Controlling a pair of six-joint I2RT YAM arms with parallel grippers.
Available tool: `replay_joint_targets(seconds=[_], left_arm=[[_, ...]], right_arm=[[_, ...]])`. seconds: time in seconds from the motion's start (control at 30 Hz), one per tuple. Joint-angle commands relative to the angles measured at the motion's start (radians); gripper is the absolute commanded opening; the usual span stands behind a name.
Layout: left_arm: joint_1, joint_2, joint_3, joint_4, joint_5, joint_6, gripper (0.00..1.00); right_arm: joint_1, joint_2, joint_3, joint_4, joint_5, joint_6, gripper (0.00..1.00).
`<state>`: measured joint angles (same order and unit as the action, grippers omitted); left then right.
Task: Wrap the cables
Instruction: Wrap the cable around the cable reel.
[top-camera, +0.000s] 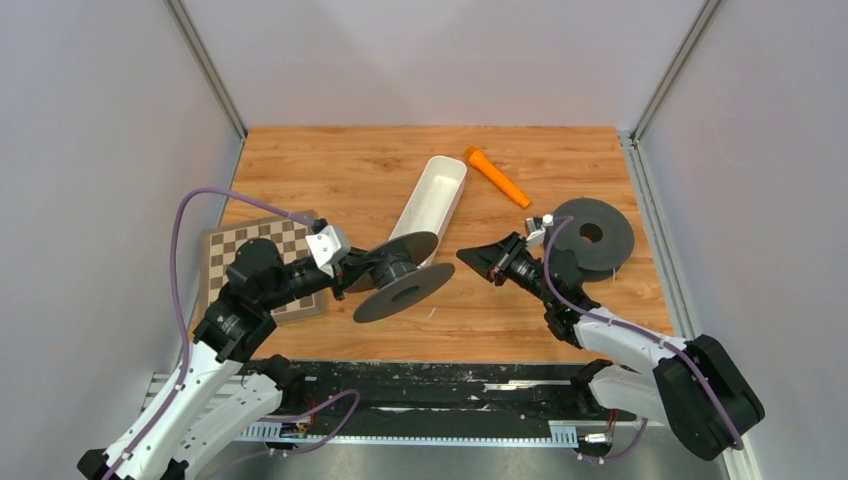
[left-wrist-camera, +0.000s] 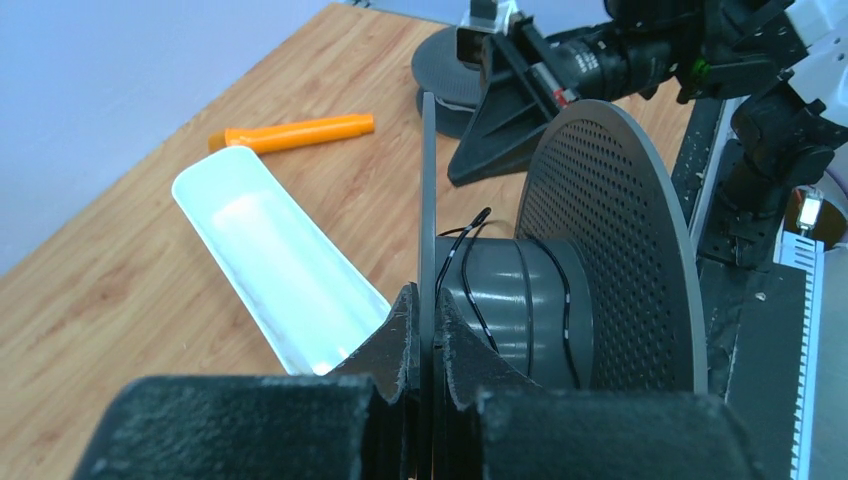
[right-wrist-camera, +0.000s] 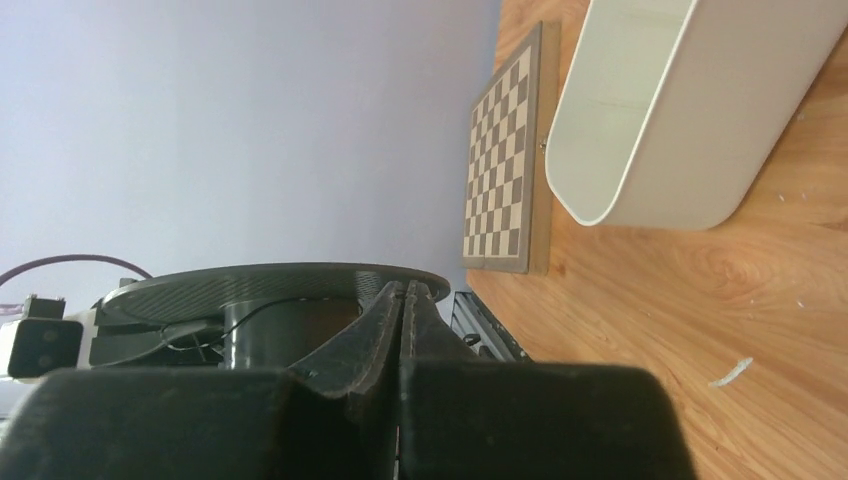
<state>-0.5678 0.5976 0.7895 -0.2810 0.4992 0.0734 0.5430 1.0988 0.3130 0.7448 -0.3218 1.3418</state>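
My left gripper (top-camera: 368, 272) is shut on the thin flange of a black spool (top-camera: 405, 286) and holds it tilted above the table. In the left wrist view the fingertips (left-wrist-camera: 405, 305) pinch that flange (left-wrist-camera: 428, 190). A thin dark cable with white marks (left-wrist-camera: 468, 295) lies in a few loose turns round the spool's hub. My right gripper (top-camera: 472, 258) is shut, just right of the spool, pointing at it. In the right wrist view its jaws (right-wrist-camera: 403, 292) are pressed together before the spool (right-wrist-camera: 270, 282), and a bit of the dark cable (right-wrist-camera: 200, 343) shows. No whitish cable shows.
A second black spool (top-camera: 592, 235) lies flat at the right. A long white tray (top-camera: 432, 200) lies behind the held spool. An orange tool (top-camera: 497, 177) lies at the back. A chessboard (top-camera: 262, 262) lies under the left arm. A small white scrap (right-wrist-camera: 730, 372) lies on the wood.
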Motion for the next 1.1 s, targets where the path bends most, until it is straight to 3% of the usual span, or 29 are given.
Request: replay_joint_targets(seconds=[0.0,0.23,0.37,0.5,0.63,0.8,0.93,1.07], left_arm=[[0.000,0.001,0.022,0.142,0.049,0.047,0.00],[0.000,0.025,0.035,0.123,-0.020,-0.013,0.00],[0.000,0.046,0.085,0.050,-0.084,-0.101,0.00],[0.005,0.057,0.138,-0.014,-0.074,-0.191,0.00],[0.038,0.071,0.175,-0.033,0.055,-0.309,0.00],[0.099,0.126,0.245,-0.061,0.232,-0.435,0.00],[0.115,0.164,0.282,0.002,0.391,-0.580,0.00],[0.118,0.177,0.305,0.059,0.480,-0.657,0.00]], right_arm=[[0.024,0.035,0.021,0.095,-0.007,0.093,0.03],[0.034,0.051,0.003,0.139,-0.024,0.052,0.08],[0.030,-0.017,-0.024,0.131,-0.037,-0.134,0.13],[0.026,-0.226,-0.024,-0.149,0.098,-0.461,0.21],[0.026,-0.447,-0.071,-0.213,0.157,-0.804,0.27],[0.025,-0.713,-0.189,-0.178,0.092,-1.196,0.33],[0.027,-0.872,-0.256,-0.168,-0.059,-1.369,0.38],[0.028,-0.951,-0.308,-0.038,-0.194,-1.392,0.42]])
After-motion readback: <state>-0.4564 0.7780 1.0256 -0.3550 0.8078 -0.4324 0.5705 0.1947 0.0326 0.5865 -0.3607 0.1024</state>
